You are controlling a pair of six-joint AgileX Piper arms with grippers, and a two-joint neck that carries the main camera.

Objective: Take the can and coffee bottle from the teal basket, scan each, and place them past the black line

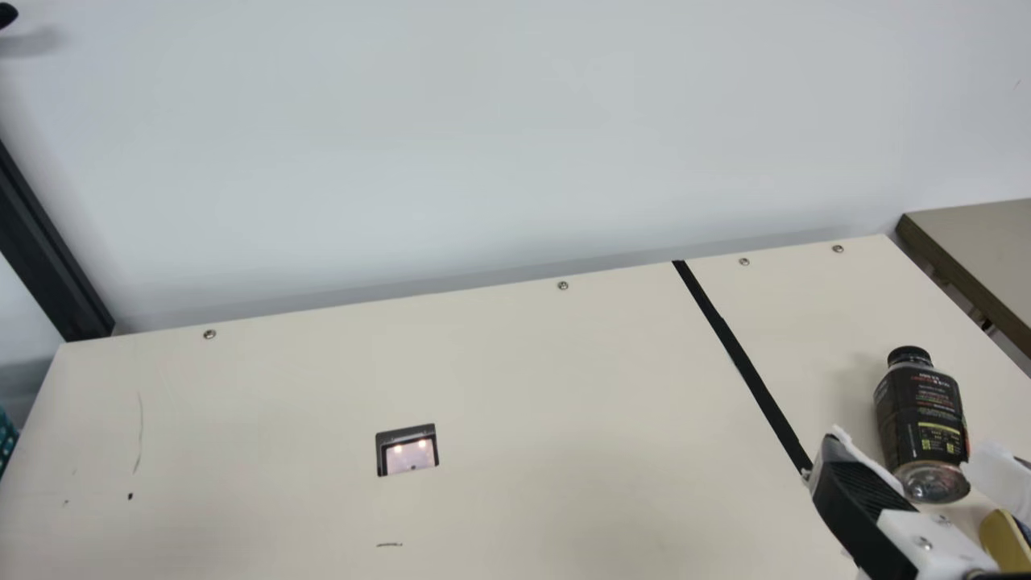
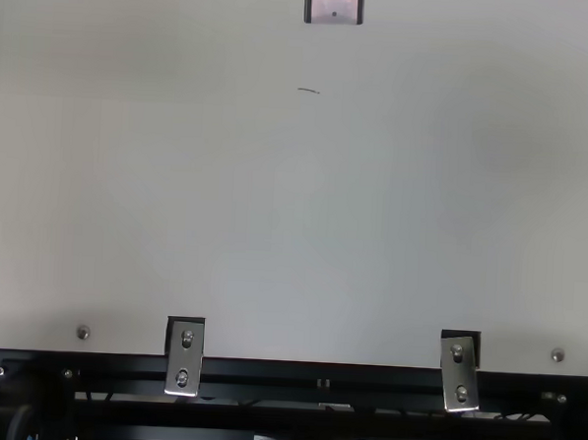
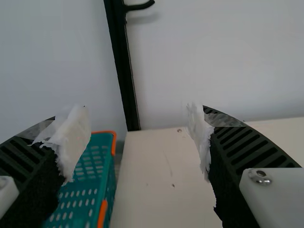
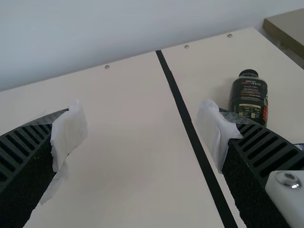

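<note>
The main risk now looks to be the right gripper (image 4: 141,108) knocking what is already set down. It holds nothing, its fingers spread wide, and in the main view they overlap the bottle (image 1: 922,411), which appears to lie on its side past the black line (image 1: 745,366), on the right of the table (image 1: 523,362), cap to the far side and base to the near. How high the fingers stand over the table I cannot tell, so a sideways swing or an early close might clip the bottle. Being round and lying lengthwise from near to far, it could roll left over the line or right toward the table's edge. A gold piece (image 1: 1004,541), probably the can, is on the near right, past the line too and partly hidden by the gripper; a low retreat to the near side could catch it, so lifting first seems wiser. The left gripper (image 3: 137,110) is also released, parted with nothing between its fingers, facing the teal basket (image 3: 109,190) at the left; dropping carelessly there might snag the rim. The scanner (image 1: 411,455) is lit, but whether either item was read I cannot tell, and a missed read would mean picking it up again.
</note>
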